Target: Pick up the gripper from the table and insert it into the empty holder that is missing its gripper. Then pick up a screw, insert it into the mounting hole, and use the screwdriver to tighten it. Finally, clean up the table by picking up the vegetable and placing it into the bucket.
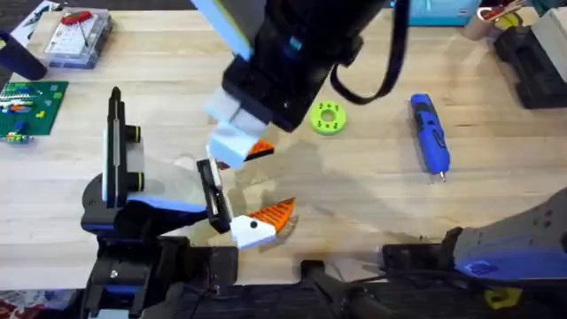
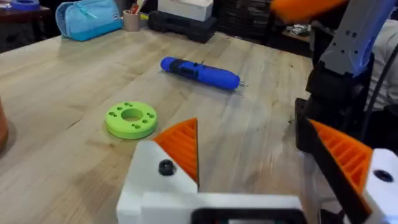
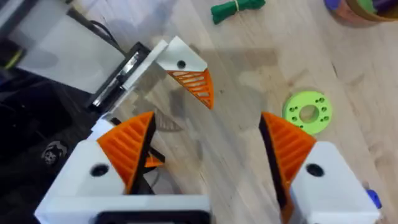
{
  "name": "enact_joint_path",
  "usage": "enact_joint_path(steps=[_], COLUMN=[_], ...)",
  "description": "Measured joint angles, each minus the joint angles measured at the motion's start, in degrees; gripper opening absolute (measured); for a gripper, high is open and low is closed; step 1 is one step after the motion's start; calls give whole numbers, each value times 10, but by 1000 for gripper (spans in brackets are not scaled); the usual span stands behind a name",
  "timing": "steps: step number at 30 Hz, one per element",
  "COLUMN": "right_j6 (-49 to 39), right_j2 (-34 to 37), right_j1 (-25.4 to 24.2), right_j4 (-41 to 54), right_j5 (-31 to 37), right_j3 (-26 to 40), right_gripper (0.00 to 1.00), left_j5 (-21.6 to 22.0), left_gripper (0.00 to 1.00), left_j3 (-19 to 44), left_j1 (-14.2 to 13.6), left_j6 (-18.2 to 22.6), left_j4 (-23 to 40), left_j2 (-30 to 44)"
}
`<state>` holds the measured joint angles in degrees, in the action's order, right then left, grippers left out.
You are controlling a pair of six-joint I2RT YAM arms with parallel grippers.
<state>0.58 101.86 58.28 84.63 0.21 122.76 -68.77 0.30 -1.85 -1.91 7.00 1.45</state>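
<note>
The holder (image 1: 213, 190) is the black slotted rail on my left arm, with a ribbed orange finger (image 1: 264, 219) at one end. At the other end sits the gripper (image 2: 180, 146), an orange wedge on a white block with a dark mounting hole (image 2: 165, 167). My left gripper (image 2: 261, 146) stands open. Just above it, my right gripper (image 3: 208, 134) is open and holds nothing; its left finger (image 3: 127, 146) hides most of the gripper. The blue screwdriver (image 1: 430, 133) lies on the table (image 1: 372, 186). The green vegetable (image 3: 236, 7) lies near the bucket (image 3: 364, 9). The screw is out of view.
A green disc with holes (image 1: 327, 117) lies between the arms and the screwdriver. A circuit board (image 1: 31, 106) and a clear box (image 1: 78, 40) are at the far left. Black cases (image 1: 532, 53) and a blue bag (image 2: 87, 18) line the far edge.
</note>
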Motion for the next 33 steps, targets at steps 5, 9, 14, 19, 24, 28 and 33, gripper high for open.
enact_joint_path(steps=[5, 9, 14, 19, 24, 28, 33], right_j6=[14, 26, 45, 63, 67, 67, 67], right_j2=[0, -4, -33, -77, -109, -112, -112], right_j1=[0, 0, 0, 0, 0, 0, 0], right_j4=[-32, -66, -109, -125, -113, -106, -107], right_j5=[0, 0, 0, 0, 0, 0, 0], right_j3=[-56, -113, -186, -218, -218, -218, -218], right_gripper=[995, 995, 995, 995, 995, 995, 995], left_j5=[0, 0, 0, 0, 0, 0, 0], left_gripper=[991, 991, 991, 991, 991, 991, 990], left_j3=[0, 0, 0, 0, 0, 0, 0], left_j1=[0, 0, 0, 0, 0, 0, 0], left_j6=[0, 0, 0, 0, 0, 0, 0], left_j4=[0, 0, 0, 0, 0, 0, 0], left_j2=[0, 0, 0, 0, 0, 0, 0])
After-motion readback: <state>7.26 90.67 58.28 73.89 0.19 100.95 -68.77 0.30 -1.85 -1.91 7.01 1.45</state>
